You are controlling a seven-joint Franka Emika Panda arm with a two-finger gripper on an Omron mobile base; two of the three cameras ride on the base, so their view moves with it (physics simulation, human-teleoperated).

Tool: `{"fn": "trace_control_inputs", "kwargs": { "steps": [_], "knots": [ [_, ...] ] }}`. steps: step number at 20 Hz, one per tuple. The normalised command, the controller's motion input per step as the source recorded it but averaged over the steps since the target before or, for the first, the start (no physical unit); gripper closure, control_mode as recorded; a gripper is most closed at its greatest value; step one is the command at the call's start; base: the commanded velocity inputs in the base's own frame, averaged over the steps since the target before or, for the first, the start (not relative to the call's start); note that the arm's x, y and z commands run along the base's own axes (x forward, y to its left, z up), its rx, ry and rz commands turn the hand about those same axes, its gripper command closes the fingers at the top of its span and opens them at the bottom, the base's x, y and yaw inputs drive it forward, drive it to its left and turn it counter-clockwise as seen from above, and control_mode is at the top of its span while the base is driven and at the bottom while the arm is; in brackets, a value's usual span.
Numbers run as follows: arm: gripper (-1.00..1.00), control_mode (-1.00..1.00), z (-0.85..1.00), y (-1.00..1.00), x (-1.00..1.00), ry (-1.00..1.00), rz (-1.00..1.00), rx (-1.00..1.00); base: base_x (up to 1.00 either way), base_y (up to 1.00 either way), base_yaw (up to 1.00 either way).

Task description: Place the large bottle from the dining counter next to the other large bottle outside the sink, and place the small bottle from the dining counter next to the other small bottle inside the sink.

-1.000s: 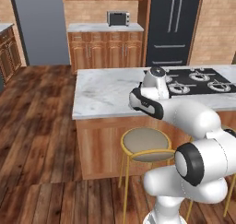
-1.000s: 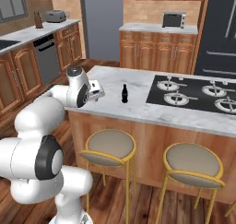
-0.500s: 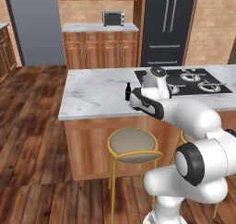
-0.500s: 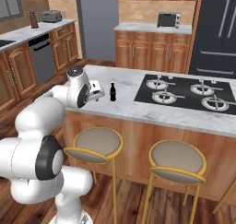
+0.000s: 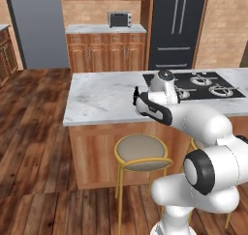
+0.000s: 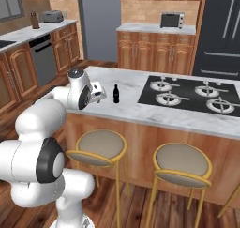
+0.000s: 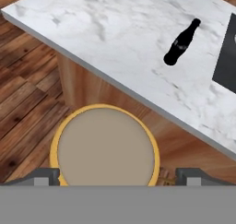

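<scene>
Now | dining counter point(image 6: 140, 110): marble, small bottle point(image 6: 116, 94) upright | gripper point(image 6: 99, 92): fingers apart

The base has rolled on, so the island point(image 5: 106, 96) sits more centred; the claw point(image 6: 97, 92), beside it, has drawn nearer the small bottle point(image 6: 116, 94).

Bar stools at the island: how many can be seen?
3. One stool stands below the bottle on the dining counter; another stool stands under the stove plate, and a leg of a third shows at the right edge. More may stand out of frame.
</scene>
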Motion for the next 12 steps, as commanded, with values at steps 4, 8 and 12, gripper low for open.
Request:
{"fn": "trace_control_inputs", "kwargs": {
  "steps": [4,8,12],
  "knots": [
    [-1.00,1.00,0.00,0.00,0.00,0.00,0.00,0.00,0.00,0.34,0.00],
    [-1.00,1.00,0.00,0.00,0.00,0.00,0.00,0.00,0.00,0.23,0.00],
    [-1.00,1.00,0.00,0.00,0.00,0.00,0.00,0.00,0.07,0.14,0.00]
  ]
}}
